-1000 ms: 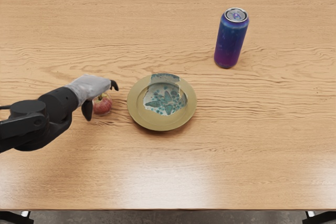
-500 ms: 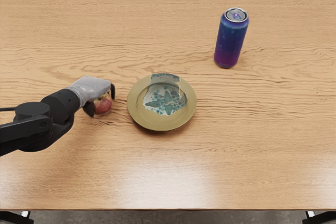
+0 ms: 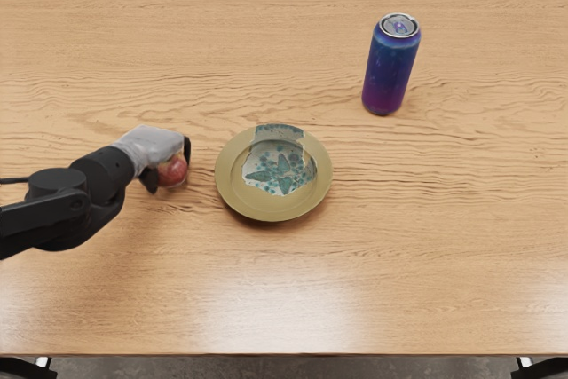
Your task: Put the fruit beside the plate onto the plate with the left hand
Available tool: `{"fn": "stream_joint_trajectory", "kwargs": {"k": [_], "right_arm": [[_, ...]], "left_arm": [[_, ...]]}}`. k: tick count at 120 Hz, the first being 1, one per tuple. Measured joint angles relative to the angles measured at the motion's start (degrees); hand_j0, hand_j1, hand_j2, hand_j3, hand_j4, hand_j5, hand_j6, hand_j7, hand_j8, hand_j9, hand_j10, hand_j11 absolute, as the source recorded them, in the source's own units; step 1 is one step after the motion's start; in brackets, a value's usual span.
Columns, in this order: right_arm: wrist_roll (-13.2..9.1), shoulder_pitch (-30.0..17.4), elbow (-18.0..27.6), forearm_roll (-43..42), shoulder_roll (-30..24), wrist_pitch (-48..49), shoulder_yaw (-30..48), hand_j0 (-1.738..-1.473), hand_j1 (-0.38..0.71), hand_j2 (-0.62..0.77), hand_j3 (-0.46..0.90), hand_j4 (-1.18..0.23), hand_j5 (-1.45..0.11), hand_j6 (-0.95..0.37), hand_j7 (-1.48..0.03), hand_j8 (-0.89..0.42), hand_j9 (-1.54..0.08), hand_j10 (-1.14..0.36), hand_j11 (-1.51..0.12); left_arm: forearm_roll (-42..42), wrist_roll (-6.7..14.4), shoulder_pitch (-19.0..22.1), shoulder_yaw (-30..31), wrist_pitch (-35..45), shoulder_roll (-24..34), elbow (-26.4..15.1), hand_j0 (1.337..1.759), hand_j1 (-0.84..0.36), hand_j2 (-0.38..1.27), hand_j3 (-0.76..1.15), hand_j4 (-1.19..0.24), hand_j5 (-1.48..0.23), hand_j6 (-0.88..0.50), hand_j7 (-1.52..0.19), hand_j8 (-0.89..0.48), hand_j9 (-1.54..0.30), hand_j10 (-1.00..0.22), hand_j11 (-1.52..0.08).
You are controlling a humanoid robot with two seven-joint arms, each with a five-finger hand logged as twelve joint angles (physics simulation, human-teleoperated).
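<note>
- The left hand (image 3: 156, 152) comes in from the left side and its fingers are wrapped around the fruit (image 3: 175, 170), a small reddish thing, maybe an apple. That's a clamped grip, with the dark fingertips curled over the top and front.
- The fruit sits just beside the plate (image 3: 229, 188) on its left, close to the rim but not touching it, so it's not on the plate yet.
- I honestly can't tell if the fruit has left the table (image 3: 373, 264) or is resting on it. The hand covers most of it and hides the underside.
- The grip comes from the side away from the plate, which makes sense to me. That leaves the path toward the plate open, so the arm would only need to lift a bit and carry it right.
- I'd guess the lift is needed because the plate has a raised rim. Sliding the fruit along the table would probably bump the plate or shove it.
- The plate is olive with a blue-green butterfly pattern in the middle and has nothing on it, so there's plenty of landing room.
- A purple can (image 3: 390, 64) stands upright further back and to the right, well apart from all this, so it shouldn't get in the way.
- No right arm anywhere that I can see.
</note>
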Motion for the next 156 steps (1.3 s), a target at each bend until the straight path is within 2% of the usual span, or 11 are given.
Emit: {"fn": "stream_joint_trajectory", "kwargs": {"k": [20,30,45,52,61,66,82,113,127,143,156], "right_arm": [[0.00,0.00,0.00,0.00,0.00,0.00,0.01,-1.658,-0.31,-0.01,0.00,-0.03,-0.04,-0.03,-0.04,-0.03,-0.04,-0.03,-0.04],[0.00,0.00,0.00,0.00,0.00,0.00,0.04,-1.658,-0.31,-0.01,0.00,-0.03,-0.04,-0.03,-0.04,-0.03,-0.04,-0.03,-0.04],[0.06,0.04,0.00,0.00,0.00,0.00,0.02,-1.658,-0.31,-0.01,0.00,-0.03,-0.04,-0.03,-0.04,-0.03,-0.04,-0.03,-0.04],[0.07,0.03,0.00,0.00,0.00,0.00,0.01,-1.658,-0.31,-0.01,0.00,-0.03,-0.04,-0.03,-0.04,-0.03,-0.04,-0.03,-0.04],[0.08,-0.02,0.00,0.00,0.00,0.00,-0.03,-1.658,-0.31,-0.01,0.00,-0.03,-0.04,-0.03,-0.04,-0.03,-0.04,-0.03,-0.04],[0.08,-0.04,0.00,0.00,0.00,0.00,-0.05,-1.658,-0.31,-0.01,0.00,-0.03,-0.04,-0.03,-0.04,-0.03,-0.04,-0.03,-0.04],[0.09,-0.09,0.00,0.00,0.00,0.00,-0.08,-1.658,-0.31,-0.01,0.00,-0.03,-0.04,-0.03,-0.04,-0.03,-0.04,-0.03,-0.04],[0.09,-0.11,0.00,0.00,0.00,0.00,-0.09,-1.658,-0.31,-0.01,0.00,-0.03,-0.04,-0.03,-0.04,-0.03,-0.04,-0.03,-0.04],[0.09,-0.12,0.00,0.00,0.00,0.00,-0.09,-1.658,-0.31,-0.01,0.00,-0.03,-0.04,-0.03,-0.04,-0.03,-0.04,-0.03,-0.04],[0.09,-0.13,0.00,0.00,0.00,0.00,-0.09,-1.658,-0.31,-0.01,0.00,-0.03,-0.04,-0.03,-0.04,-0.03,-0.04,-0.03,-0.04],[0.09,-0.12,0.00,0.00,0.00,0.00,-0.09,-1.658,-0.31,-0.01,0.00,-0.03,-0.04,-0.03,-0.04,-0.03,-0.04,-0.03,-0.04]], "left_arm": [[-0.56,-0.01,-3.26,-0.42,0.04,-0.05,0.59,1.647,-0.23,0.18,0.00,-0.37,-0.94,-0.24,-0.94,-0.26,-0.95,-0.67,-0.96],[-1.90,-0.02,-6.78,-0.58,0.07,-0.05,0.74,1.648,-0.22,0.15,0.00,-0.38,-0.94,-0.25,-0.95,-0.28,-0.95,-0.67,-0.95],[-3.42,-0.01,-9.13,-0.99,0.15,-3.83,1.17,1.649,-0.23,0.18,0.00,-0.36,-0.95,-0.24,-0.95,-0.26,-0.95,-0.69,-0.96],[-3.81,-0.01,-10.23,-1.16,0.17,-5.65,1.35,1.649,-0.21,0.10,0.00,-0.37,-0.95,-0.25,-0.96,-0.27,-0.95,-0.69,-0.96],[-4.21,-0.02,-10.95,-1.46,0.17,-7.81,1.46,1.650,-0.22,0.22,0.00,-0.38,-0.95,-0.25,-0.95,-0.28,-0.95,-0.68,-0.96],[-4.70,-0.02,-11.60,-1.56,0.14,-8.54,1.47,1.650,-0.22,0.17,0.00,-0.37,-0.96,-0.24,-0.95,-0.28,-0.95,-0.68,-0.96],[-6.16,0.01,-11.71,-1.62,-0.26,-11.64,1.18,1.650,-0.24,0.20,0.00,-0.36,-0.98,-0.24,-0.94,-0.27,-0.95,-0.70,-0.95],[-10.16,0.01,-11.13,-1.43,-2.60,-11.65,-2.02,1.651,-0.20,0.18,0.00,-0.40,-0.94,-0.29,-0.90,-0.31,-0.93,-0.71,-0.93],[-10.34,0.02,-9.33,-1.03,-2.97,-11.69,-2.04,1.651,-0.20,0.21,0.00,-0.41,-0.93,-0.29,-0.89,-0.30,-0.92,-0.71,-0.92],[-10.13,0.02,-9.42,-0.48,-3.06,-11.81,-1.31,1.651,-0.20,0.19,0.00,-0.41,-0.94,-0.29,-0.89,-0.30,-0.91,-0.68,-0.91],[-9.95,0.03,-9.33,-0.27,-2.79,-12.88,-1.06,1.654,-0.13,0.14,0.00,-0.37,-0.74,-0.29,-0.69,-0.30,-0.71,-0.54,-0.71]]}}
